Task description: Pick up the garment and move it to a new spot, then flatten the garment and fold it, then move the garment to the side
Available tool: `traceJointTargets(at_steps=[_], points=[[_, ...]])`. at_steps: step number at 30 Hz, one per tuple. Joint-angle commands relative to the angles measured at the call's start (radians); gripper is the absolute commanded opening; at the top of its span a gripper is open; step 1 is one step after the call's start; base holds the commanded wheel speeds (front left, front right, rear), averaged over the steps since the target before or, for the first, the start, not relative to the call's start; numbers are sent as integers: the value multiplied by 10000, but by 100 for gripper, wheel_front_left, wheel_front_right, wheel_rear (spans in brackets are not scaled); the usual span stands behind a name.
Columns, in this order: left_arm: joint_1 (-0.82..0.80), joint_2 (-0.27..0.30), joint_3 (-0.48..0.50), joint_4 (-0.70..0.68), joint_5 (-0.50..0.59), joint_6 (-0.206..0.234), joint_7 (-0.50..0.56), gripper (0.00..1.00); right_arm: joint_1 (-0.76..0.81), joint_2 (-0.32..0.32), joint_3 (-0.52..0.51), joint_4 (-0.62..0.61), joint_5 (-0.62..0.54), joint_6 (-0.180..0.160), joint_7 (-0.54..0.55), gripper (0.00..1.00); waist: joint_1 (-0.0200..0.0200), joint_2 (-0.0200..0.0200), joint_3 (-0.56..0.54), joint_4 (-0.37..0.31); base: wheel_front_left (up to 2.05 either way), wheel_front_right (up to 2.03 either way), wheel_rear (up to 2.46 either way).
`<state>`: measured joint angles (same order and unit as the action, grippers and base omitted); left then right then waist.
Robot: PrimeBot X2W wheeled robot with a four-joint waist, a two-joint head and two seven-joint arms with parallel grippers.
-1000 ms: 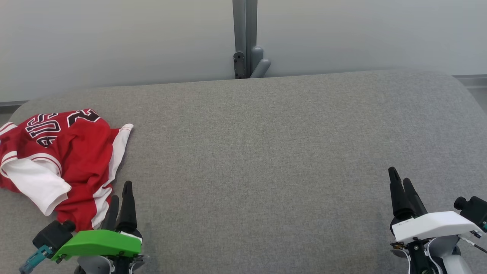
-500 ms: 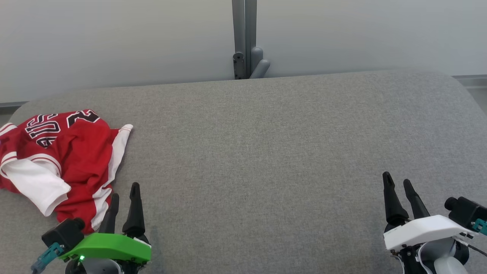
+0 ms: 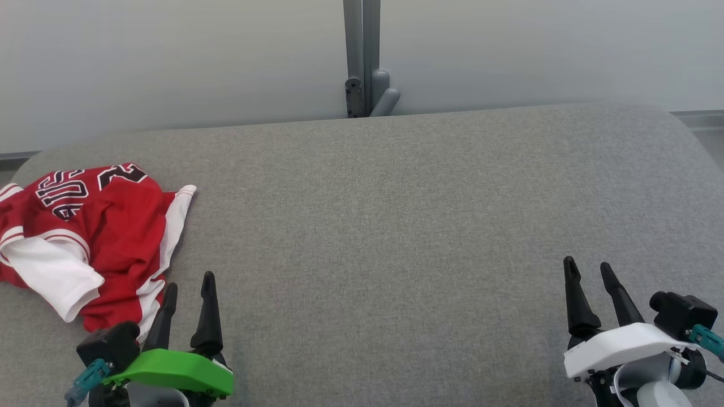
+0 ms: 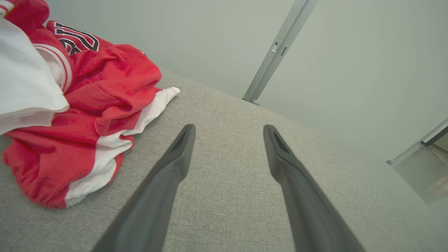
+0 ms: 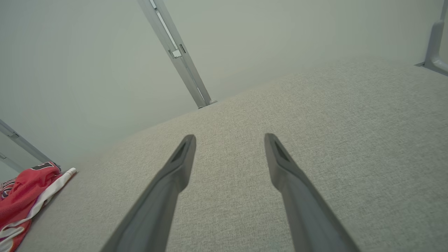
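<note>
The garment (image 3: 90, 237) is a red and white jersey with black lettering, lying crumpled at the left end of the grey padded surface (image 3: 396, 215). In the left wrist view the garment (image 4: 80, 115) spreads over the upper left. My left gripper (image 3: 189, 282) stands open at the lower left, just right of the garment's near edge, with nothing between its fingers (image 4: 175, 164). At the lower right my right gripper (image 3: 588, 271) is open and empty over bare fabric. The right wrist view has the garment (image 5: 24, 196) at its far lower left.
A grey metal post (image 3: 362, 56) with a bracket rises behind the padded surface's far edge, against a pale wall. The surface's rounded ends curve away at left and right. A wide stretch of grey fabric lies between my two grippers.
Both grippers have drawn back toward the bottom of the head view and a little inward. The garment lies as before.
</note>
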<state>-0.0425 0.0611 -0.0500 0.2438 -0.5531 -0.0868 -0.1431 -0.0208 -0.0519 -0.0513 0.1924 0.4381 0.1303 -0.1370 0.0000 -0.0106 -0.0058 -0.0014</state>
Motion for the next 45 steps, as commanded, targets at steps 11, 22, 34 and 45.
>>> traceJointTargets(at_steps=[11,22,34,45], points=[[118,115,-135,-55,1480,-30,-362,100,150,-87,5,-119,-1510,5,-388,100,0,68,-23,4,0,0,0],[243,139,-256,58,2555,-46,-605,100,282,-116,-73,-97,-2599,4,-647,100,0,78,-65,-16,0,0,0],[334,154,-347,219,3533,-62,-835,100,389,-128,-189,-87,-3545,5,-885,100,0,87,-125,25,0,0,0],[428,61,-225,607,4100,94,-1046,100,537,-172,-124,53,-4238,5,-1095,100,0,96,-170,46,0,0,0]])
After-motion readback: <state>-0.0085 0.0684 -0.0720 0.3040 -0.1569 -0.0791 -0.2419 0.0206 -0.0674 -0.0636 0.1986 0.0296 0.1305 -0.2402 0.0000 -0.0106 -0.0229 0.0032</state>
